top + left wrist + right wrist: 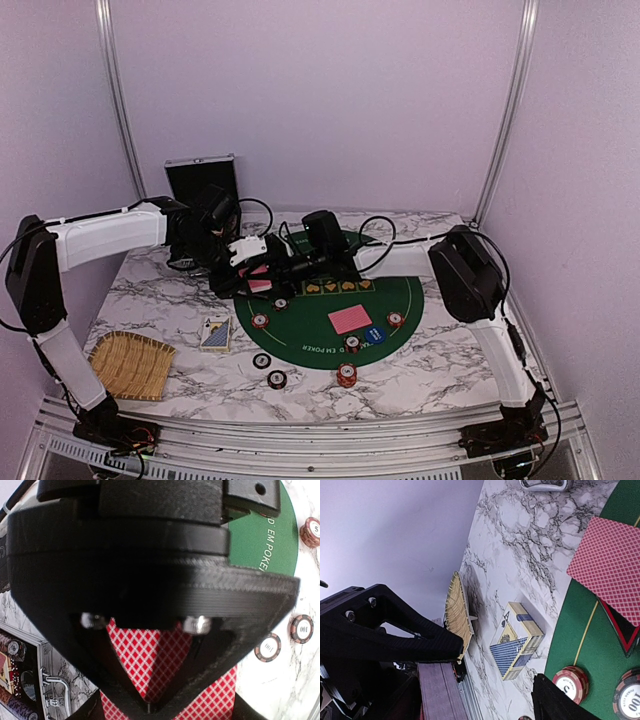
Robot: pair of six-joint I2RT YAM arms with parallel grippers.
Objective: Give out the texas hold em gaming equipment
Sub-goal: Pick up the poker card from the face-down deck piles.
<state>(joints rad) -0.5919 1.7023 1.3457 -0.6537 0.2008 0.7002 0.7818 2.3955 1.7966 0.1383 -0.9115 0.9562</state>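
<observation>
My left gripper (pixel 243 268) is over the left edge of the green poker mat (pixel 330 300). In the left wrist view its fingertips (pixel 147 707) are apart, with a red-backed card (pixel 142 655) that fills the V between the fingers. More red card back (pixel 215 695) shows below it. My right gripper (pixel 285 266) is close beside it, open and empty (pixel 497 667). It looks past a red-backed card (pixel 610 565) at the mat's edge. A red card stack (pixel 350 320) and the blue dealer button (pixel 376 335) lie on the mat. Chips (pixel 260 321) (pixel 396 320) (pixel 346 375) ring the mat.
A blue card box (pixel 215 333) (pixel 516 640) lies left of the mat, and the woven straw tray (pixel 132 365) (pixel 457 612) is at the front left. The open case (pixel 202 180) stands at the back left. Two chips (pixel 261 360) (pixel 266 647) lie on the marble.
</observation>
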